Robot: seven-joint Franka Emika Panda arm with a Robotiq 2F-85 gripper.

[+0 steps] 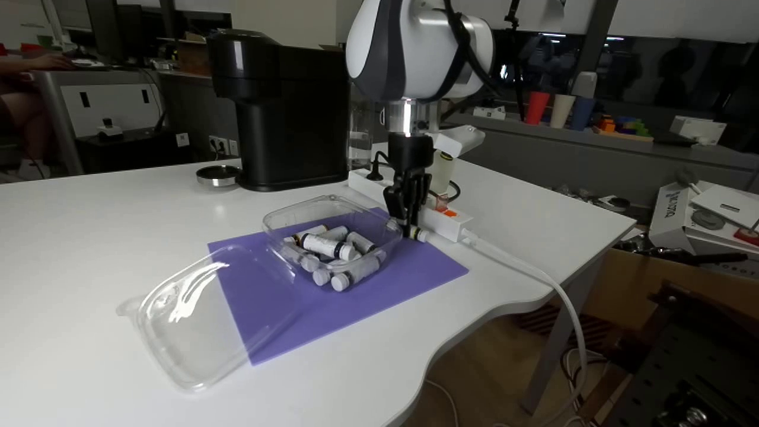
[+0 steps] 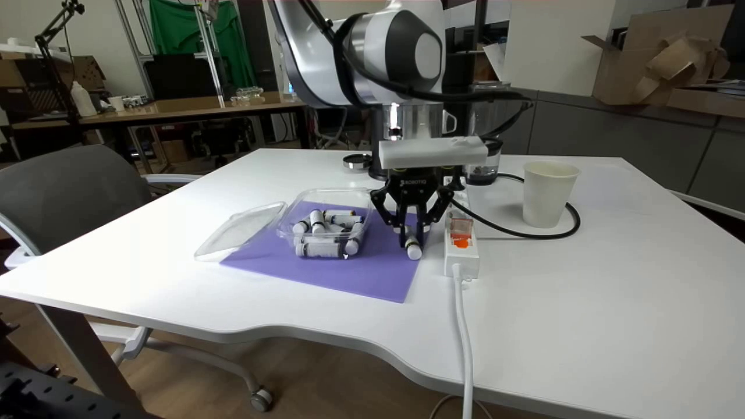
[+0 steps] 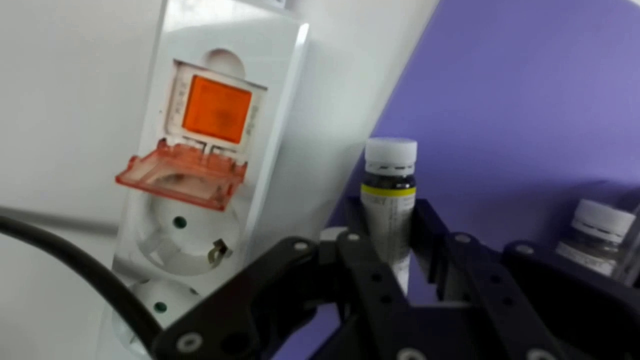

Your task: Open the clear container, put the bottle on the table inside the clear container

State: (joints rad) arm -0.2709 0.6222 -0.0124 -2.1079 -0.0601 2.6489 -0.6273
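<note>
Bottle on its side at edge of purple mat, gripper looks clamped on it; container open, lid off alongside, so prob. pick-up stage, next needing lift high enough to clear rim, then lowering w/ other btls.

The claw hangs over a purple mat on the tabletop, a bottle between its fingers, cap toward the near edge. Toward the left edge, a clear box holds more bottles, its lid just beside; a cup stands nearer the right edge.
</note>
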